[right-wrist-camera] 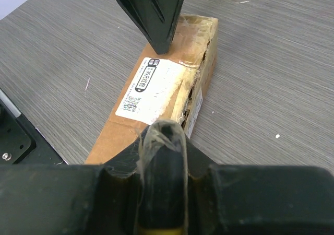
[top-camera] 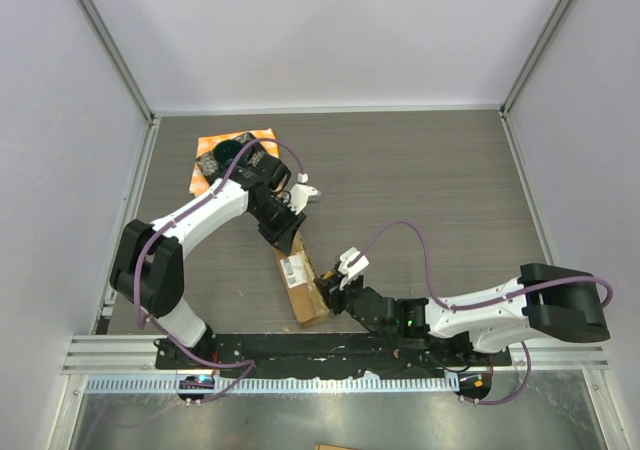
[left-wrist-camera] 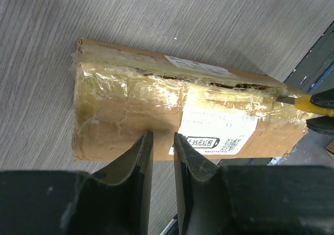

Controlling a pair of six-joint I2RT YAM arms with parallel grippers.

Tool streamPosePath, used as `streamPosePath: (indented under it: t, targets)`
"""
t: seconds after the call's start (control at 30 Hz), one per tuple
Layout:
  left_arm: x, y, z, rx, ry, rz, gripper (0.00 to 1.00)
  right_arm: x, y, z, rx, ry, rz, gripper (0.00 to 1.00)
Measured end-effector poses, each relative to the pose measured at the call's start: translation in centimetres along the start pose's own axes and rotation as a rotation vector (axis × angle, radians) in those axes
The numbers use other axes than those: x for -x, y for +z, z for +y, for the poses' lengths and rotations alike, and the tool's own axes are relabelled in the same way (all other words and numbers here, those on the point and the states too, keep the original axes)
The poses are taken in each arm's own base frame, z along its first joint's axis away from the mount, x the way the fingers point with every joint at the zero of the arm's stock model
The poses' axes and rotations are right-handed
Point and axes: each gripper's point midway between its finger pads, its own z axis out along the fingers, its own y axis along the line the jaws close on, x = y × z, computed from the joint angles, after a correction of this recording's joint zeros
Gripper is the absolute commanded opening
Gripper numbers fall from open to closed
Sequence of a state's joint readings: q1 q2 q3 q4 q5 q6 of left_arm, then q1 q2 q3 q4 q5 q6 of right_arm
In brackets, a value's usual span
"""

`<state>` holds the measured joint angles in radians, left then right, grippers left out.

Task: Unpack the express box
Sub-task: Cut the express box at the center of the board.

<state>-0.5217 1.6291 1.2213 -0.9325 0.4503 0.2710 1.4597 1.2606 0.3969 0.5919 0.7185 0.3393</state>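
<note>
The express box [top-camera: 300, 282] is an oblong brown parcel with a white label, lying near the table's front edge. In the left wrist view the express box [left-wrist-camera: 130, 109] shows shiny tape and a ragged split along its upper seam. My left gripper [top-camera: 285, 232] is nearly shut and empty, with its tips [left-wrist-camera: 163, 137] down on the box's far end. My right gripper [top-camera: 330, 295] is shut on a yellow-and-black cutter [right-wrist-camera: 163, 162] wrapped in tape shreds. The cutter's tip [left-wrist-camera: 308, 102] is at the near end of the split seam.
An orange cloth [top-camera: 255, 138] with a dark dish [top-camera: 228, 152] and a small patterned packet [top-camera: 208, 166] lies at the back left, behind the left arm. The black mounting rail [top-camera: 330, 345] runs along the near edge. White walls enclose the table.
</note>
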Motion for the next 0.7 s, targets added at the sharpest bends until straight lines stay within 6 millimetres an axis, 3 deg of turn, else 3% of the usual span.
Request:
streamPosePath:
  t: [0.57,0.7]
  targets:
    - [0.0,0.0,-0.1,-0.007,0.013,0.001,0.15,-0.4,0.4,-0.2,-0.047,0.029,0.05,0.01]
    - [-0.3,0.0,-0.3,-0.015,0.014,0.009,0.12,-2.9,-0.5,-1.6,-0.085,-0.053,0.144,0.01]
